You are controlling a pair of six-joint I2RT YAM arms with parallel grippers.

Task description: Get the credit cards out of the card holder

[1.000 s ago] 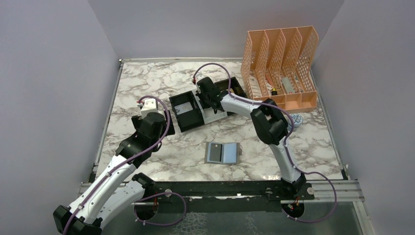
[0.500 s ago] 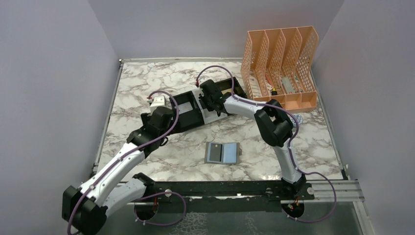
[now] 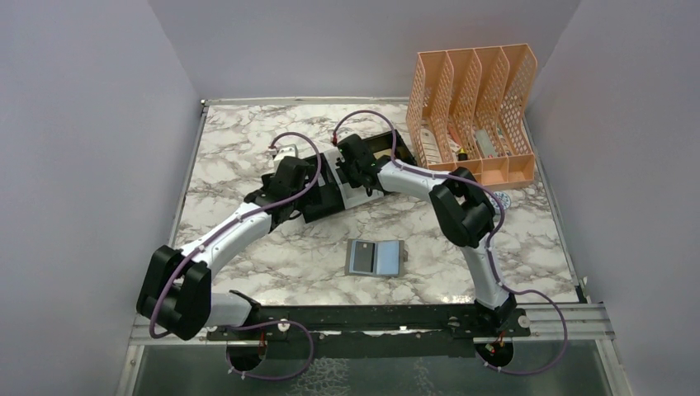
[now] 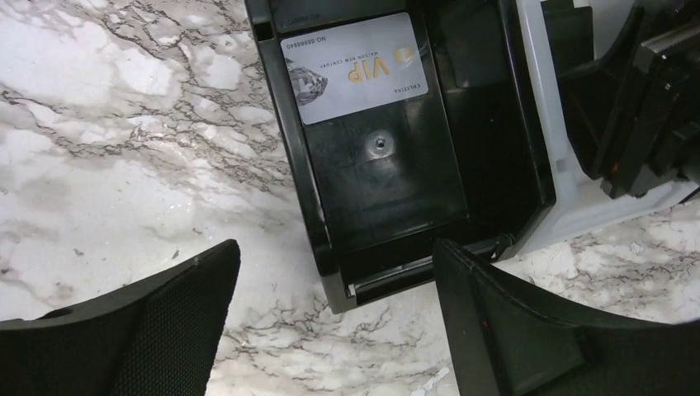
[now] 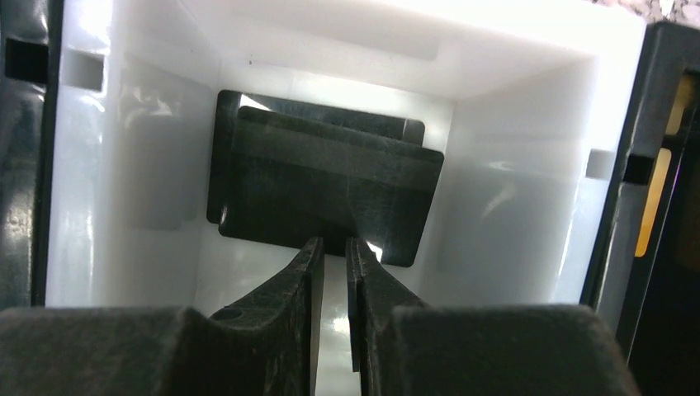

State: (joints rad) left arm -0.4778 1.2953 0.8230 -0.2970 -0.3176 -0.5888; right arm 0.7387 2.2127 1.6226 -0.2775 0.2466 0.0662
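The card holder (image 3: 374, 257) lies open and flat on the marble, blue-grey inside up, with neither gripper near it. My left gripper (image 3: 290, 183) hovers open and empty (image 4: 334, 256) over the near edge of the tray's left black compartment, where a silver VIP card (image 4: 355, 66) lies. My right gripper (image 3: 353, 165) is down in the tray's white middle compartment. Its fingers (image 5: 334, 247) stand a narrow gap apart with nothing between them, just before two dark cards (image 5: 326, 190) on the floor. A gold-yellow card edge (image 5: 656, 202) shows in the right compartment.
The black-and-white three-compartment tray (image 3: 318, 206) stands mid-table under both grippers. A peach mesh file rack (image 3: 475, 107) with small items stands at the back right. A small round object (image 3: 500, 200) lies right of the right arm. The table has raised side rails.
My left arm has swung from the left side of the table forward and right, over the tray's left compartment. The right gripper has stayed in the white compartment.
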